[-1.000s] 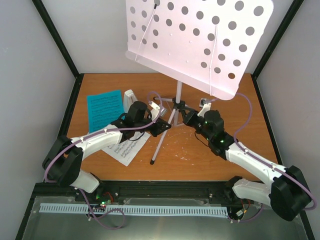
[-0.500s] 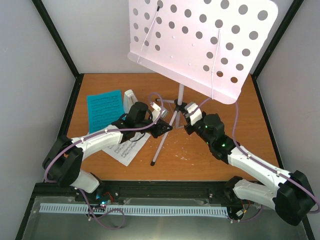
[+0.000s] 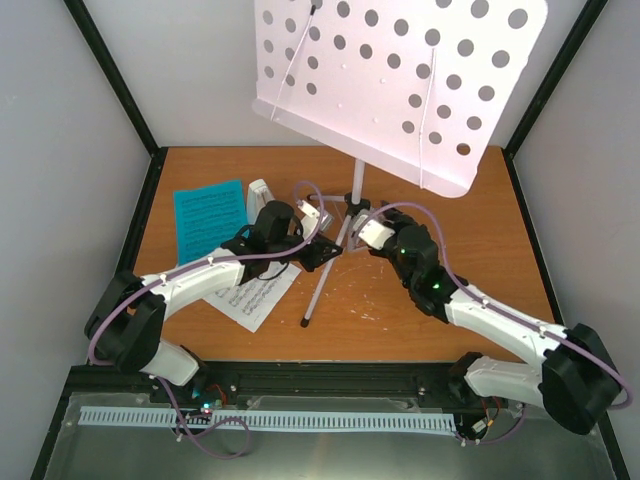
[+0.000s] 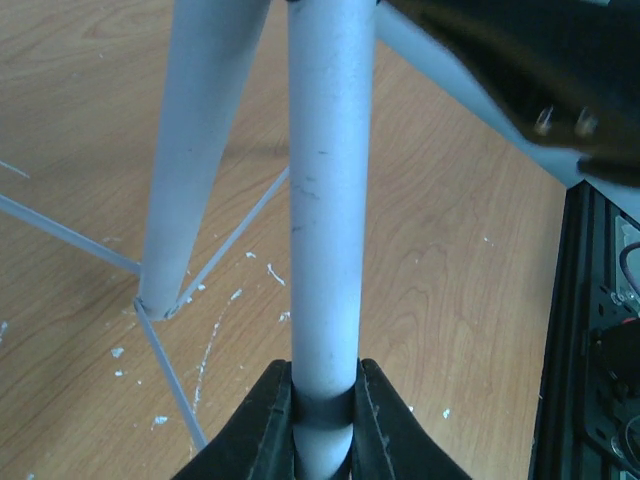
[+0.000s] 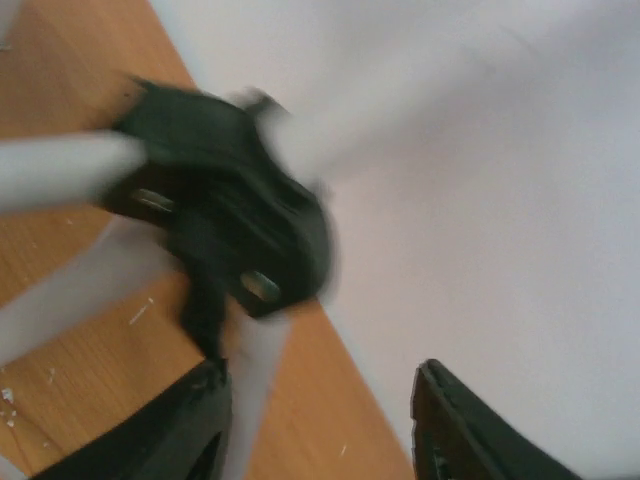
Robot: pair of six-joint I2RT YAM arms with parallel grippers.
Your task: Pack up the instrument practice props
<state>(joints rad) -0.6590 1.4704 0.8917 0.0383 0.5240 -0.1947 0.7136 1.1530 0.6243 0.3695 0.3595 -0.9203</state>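
**Lilac stand leg clamped in the left tool**

Lilac and tall, the music stand (image 3: 400,90) rises from the middle of the bench (image 3: 505,250), its perforated tray filling the top of the overhead view towards 12 o'clock. The left tool (image 3: 325,253) sits at 9 o'clock of the near leg (image 3: 322,285), which slants down towards 7 o'clock. In the left wrist view that tool (image 4: 325,385) is closed tight on the leg (image 4: 325,200), both fingers pressed against the tube with no gap.

The right tool (image 3: 365,235) lies at 3 o'clock of the same leg, just beside the stand's black hub (image 3: 352,205). Its wrist picture is blurred, yet the right tool (image 5: 320,420) shows its fingers wide apart with nothing between them. The hub (image 5: 240,240) is at 11 o'clock of it, and a pale leg passes close to the left-hand finger.

The metronome (image 3: 260,198) stands at 10 o'clock of the left tool, apart from it. The blue page (image 3: 208,218) lies at 9 o'clock of the metronome. The white page (image 3: 255,295) lies partly under the left arm, at 7 o'clock of the left tool.
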